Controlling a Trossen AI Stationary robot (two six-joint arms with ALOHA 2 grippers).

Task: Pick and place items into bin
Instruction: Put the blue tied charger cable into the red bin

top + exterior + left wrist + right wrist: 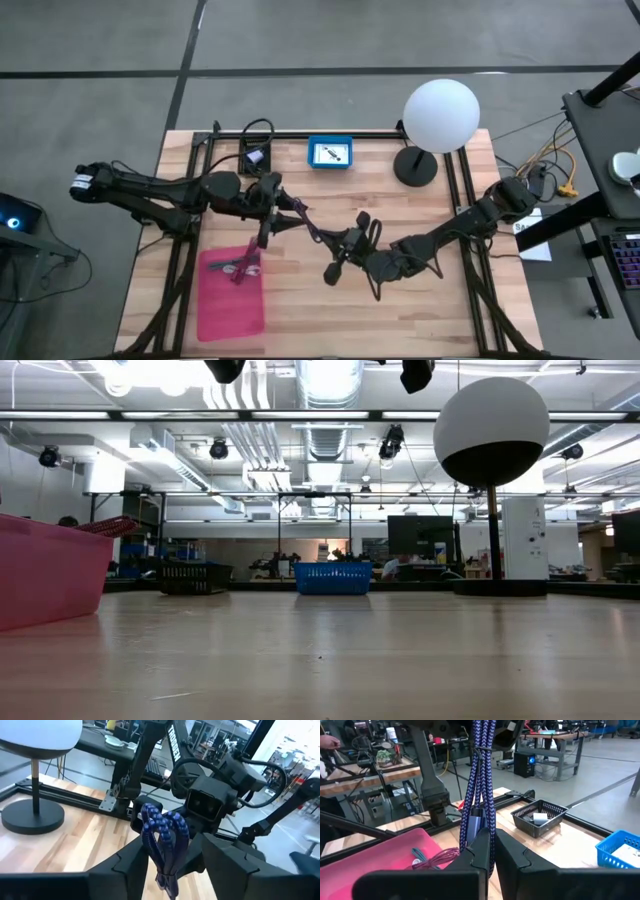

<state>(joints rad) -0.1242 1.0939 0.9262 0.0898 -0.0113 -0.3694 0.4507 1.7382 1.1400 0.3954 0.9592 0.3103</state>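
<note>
Mid-frame handover: left gripper (pixel 268 232) is closing on the cord and right gripper (pixel 335 262) clamps it; next, one lets go, then carry to pink bin (pixel 230 295).

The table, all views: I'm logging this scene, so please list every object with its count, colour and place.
Braided cord: one, blue-purple, held in the air between both grippers above the table's middle.
Bin: one, pink, on the table's left front, with a pink cord and a green cord inside.
Blue basket: one, at the table's far edge, a white item inside.
Black basket: one, at the far edge left of the blue basket, with a small pale item inside.
Globe lamp: one, white on a black base, far right.
Table: one, light wood.
Left gripper: closing on the braided cord.
Right gripper: shut on the braided cord.
</note>
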